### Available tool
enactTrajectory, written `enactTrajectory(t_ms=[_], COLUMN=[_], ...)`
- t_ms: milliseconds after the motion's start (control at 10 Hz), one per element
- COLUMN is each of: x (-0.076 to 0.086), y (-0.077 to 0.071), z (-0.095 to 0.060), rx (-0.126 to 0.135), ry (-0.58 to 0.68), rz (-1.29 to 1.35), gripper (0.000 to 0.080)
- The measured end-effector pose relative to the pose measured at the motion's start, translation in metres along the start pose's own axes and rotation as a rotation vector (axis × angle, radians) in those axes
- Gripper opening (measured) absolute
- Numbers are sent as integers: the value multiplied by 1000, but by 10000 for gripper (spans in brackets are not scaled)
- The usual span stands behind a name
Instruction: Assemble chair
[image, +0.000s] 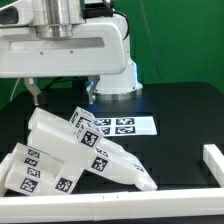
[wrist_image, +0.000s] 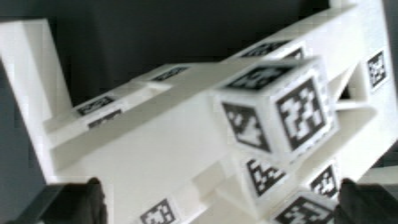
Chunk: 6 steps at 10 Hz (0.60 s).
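The chair (image: 75, 155) is a group of chunky white tagged blocks and slabs lying tilted at the exterior view's lower left. A tagged cube end (image: 85, 125) sticks up toward the arm. My gripper (image: 64, 95) hangs just above the chair's top, jaws wide apart and empty. In the wrist view the chair (wrist_image: 160, 130) fills the picture, with a tagged cube (wrist_image: 285, 110) close to the camera. The dark fingertips (wrist_image: 71, 205) stand at either side of my gripper (wrist_image: 217, 208), and white chair parts lie below the gap.
The marker board (image: 118, 125) lies flat behind the chair at the table's middle. A white border rail (image: 214, 166) runs along the exterior view's right side. The arm's base (image: 115, 78) stands at the back. The table is black.
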<state>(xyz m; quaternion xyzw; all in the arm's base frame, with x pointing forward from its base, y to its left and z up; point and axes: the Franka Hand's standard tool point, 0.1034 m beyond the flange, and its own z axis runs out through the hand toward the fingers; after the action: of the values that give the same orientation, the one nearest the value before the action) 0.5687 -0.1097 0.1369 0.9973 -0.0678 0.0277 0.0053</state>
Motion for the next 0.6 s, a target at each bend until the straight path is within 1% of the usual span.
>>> enactTrajectory(t_ms=[100, 200, 300, 400, 500, 600], x=[4, 8, 6, 3, 2, 0], y=[6, 19, 36, 48, 57, 62], z=[1, 6, 15, 22, 25, 26], rx=[-7, -19, -33, -42, -50, -56], ry=[3, 6, 6, 1, 6, 13], rz=[0, -8, -8, 0, 8, 15], gripper=[649, 649, 649, 649, 649, 649])
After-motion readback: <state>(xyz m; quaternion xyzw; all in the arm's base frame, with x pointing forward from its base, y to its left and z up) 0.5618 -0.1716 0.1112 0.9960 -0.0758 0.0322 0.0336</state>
